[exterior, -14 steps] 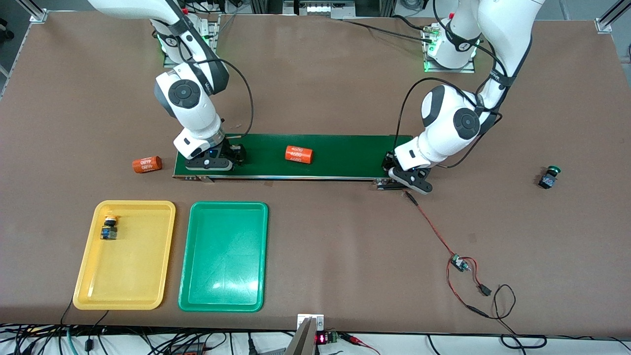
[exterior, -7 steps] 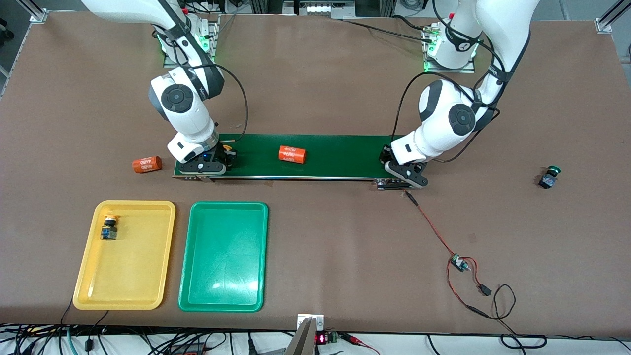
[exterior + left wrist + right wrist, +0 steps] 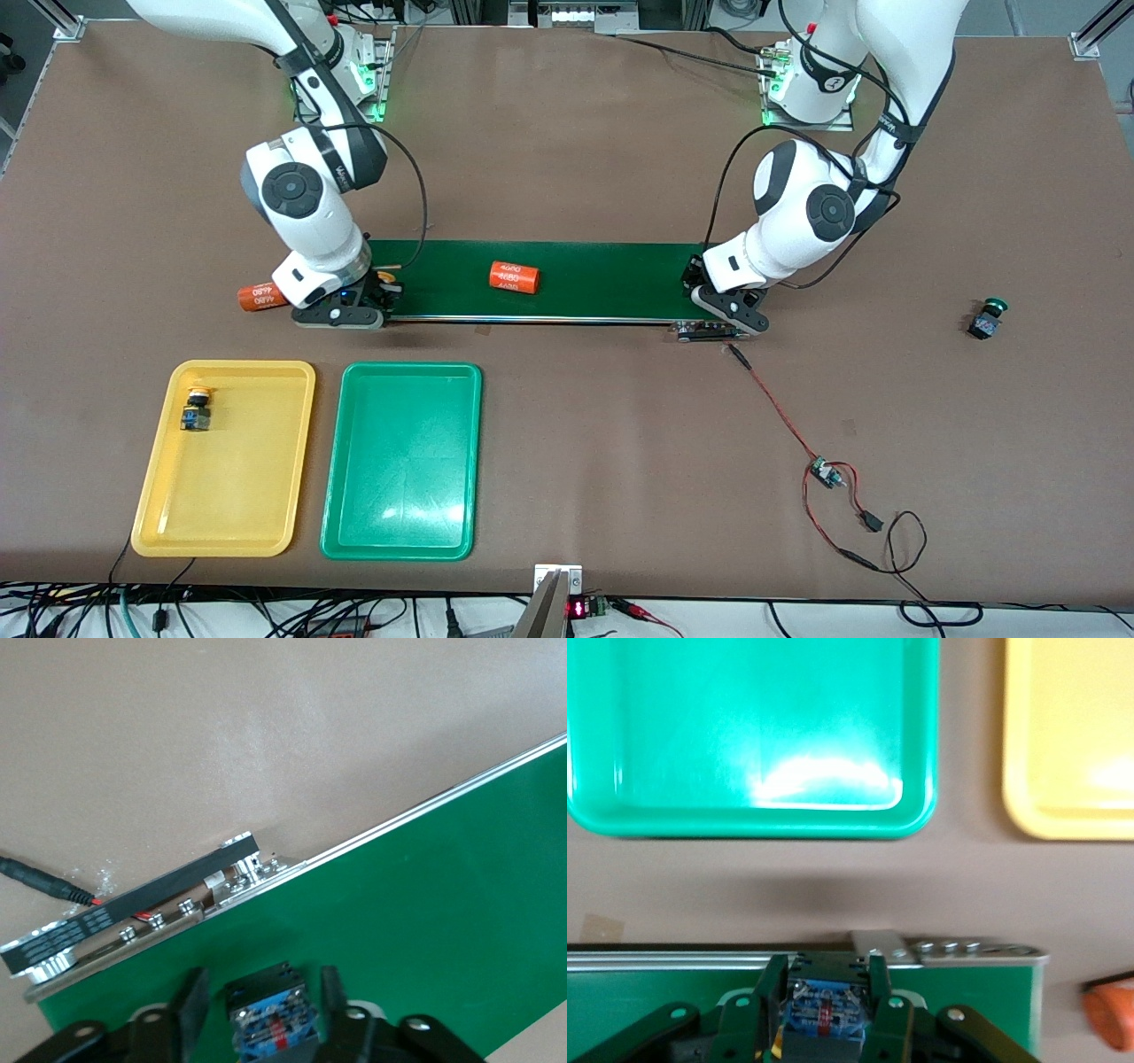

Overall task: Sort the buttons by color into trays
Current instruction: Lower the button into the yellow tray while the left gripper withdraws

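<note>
Over the belt's (image 3: 567,279) end by the trays, the right hand (image 3: 826,1010) pinches a button (image 3: 824,1014) — cap hidden. Left hand (image 3: 257,1010) spread around another button (image 3: 270,1019) on the belt's opposite end. One yellow-capped button (image 3: 196,409) sits in the yellow tray (image 3: 257,496); a green-capped button (image 3: 987,319) lies on the counter (image 3: 620,425) — green tray (image 3: 354,523) alongside.
</note>
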Robot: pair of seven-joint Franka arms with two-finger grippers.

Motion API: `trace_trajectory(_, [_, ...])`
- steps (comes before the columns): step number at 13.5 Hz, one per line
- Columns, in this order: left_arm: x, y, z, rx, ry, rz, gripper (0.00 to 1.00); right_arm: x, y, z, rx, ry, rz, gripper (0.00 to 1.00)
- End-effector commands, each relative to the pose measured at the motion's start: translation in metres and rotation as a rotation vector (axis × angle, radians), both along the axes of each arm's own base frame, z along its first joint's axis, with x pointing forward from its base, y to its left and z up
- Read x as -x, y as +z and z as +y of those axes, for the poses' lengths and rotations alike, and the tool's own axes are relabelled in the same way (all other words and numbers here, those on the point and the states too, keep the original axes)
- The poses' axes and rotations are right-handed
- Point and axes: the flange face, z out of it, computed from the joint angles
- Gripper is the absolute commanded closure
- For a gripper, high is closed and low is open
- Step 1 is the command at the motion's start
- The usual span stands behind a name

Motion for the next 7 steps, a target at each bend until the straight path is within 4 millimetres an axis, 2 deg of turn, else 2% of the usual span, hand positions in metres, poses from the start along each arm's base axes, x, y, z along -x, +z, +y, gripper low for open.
trace_trajectory(1, [-0.001, 0.015, -0.001, -0.007, -0.020, -0.025, 0.00, -0.030, 0.052, -0.038, 0.055, 0.064, 0.026, 0.84])
trace_trajectory(3, [-0.009, 0.037, 0.003, -0.001, -0.016, -0.034, 0.00, -0.050, 0.081, -0.067, 0.080, 0.109, 0.055, 0.84])
trace_trajectory(4, [-0.016, 0.051, 0.011, -0.001, -0.011, -0.008, 0.00, -0.060, 0.092, -0.081, 0.080, 0.129, 0.048, 0.85])
trace_trajectory(5, [-0.029, 0.063, 0.038, 0.000, 0.025, 0.010, 0.00, -0.068, 0.095, -0.096, 0.079, 0.147, 0.043, 0.85])
trace_trajectory(6, [-0.038, 0.063, 0.069, -0.001, 0.069, 0.035, 0.00, -0.078, 0.096, -0.113, 0.074, 0.160, 0.037, 0.85])
trace_trajectory(7, [-0.045, 0.060, 0.109, -0.002, 0.123, 0.056, 0.00, -0.087, 0.092, -0.126, 0.069, 0.179, 0.037, 0.85])
